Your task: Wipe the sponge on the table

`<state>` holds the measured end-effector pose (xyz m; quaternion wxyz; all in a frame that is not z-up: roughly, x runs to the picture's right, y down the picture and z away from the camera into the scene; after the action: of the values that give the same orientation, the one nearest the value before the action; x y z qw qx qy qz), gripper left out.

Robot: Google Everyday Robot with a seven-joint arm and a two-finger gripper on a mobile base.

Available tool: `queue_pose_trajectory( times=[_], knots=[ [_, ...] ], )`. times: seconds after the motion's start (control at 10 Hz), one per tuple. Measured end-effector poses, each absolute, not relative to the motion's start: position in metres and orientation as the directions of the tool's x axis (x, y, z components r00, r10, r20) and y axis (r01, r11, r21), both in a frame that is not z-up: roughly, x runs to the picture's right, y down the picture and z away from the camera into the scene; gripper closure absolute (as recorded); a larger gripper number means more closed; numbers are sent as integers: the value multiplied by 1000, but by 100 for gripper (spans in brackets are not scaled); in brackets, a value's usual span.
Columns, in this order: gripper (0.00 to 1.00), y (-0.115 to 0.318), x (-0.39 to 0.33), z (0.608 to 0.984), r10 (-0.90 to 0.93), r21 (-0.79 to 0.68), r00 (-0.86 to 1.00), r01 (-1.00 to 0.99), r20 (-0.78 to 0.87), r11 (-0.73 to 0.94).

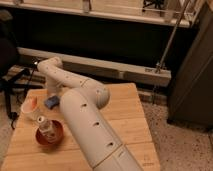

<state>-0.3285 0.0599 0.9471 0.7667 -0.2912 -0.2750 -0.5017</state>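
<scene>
- At the far left, off the worktop, stands a dark, chair-like black shape [7, 56]; I cannot make out more of it.
- Near the left edge of the light wooden butcher-block worktop [131, 116] sits a small pale cup with something orange inside [30, 106].
- In front of that cup, towards the near left corner, is a round red bowl [60, 133], with a small clear bottle with a light cap [46, 126] in it.
- The small blue rectangular sponge [51, 103] lies on the worktop just right of the cup and behind the bowl, close beside my forearm.
- My gripper [52, 94] hangs directly over the sponge, pointing down, at or just above its top. I cannot tell whether it is open or closed, or whether it has the sponge.
- My thick white arm [86, 116] rises from the bottom of the view, crosses the middle of the worktop, bends at the back left and drops to the gripper.
- Right of the arm the planks are bare wood.
- Beyond the right edge, a slanted metal pole [169, 44] stands over speckled floor [172, 137], and a dark cabinet [197, 65] fills the far right.
</scene>
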Motion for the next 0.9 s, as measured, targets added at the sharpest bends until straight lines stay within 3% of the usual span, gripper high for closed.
queue_pose_trajectory(
  times=[0.2,0.4,0.9],
  knots=[
    [64,63,-332,949,-603,-174,338,933,722,315],
    [77,64,-331,952,-597,-181,336,935,729,305],
    [77,62,-328,953,-599,-198,328,941,730,274]
  ],
)
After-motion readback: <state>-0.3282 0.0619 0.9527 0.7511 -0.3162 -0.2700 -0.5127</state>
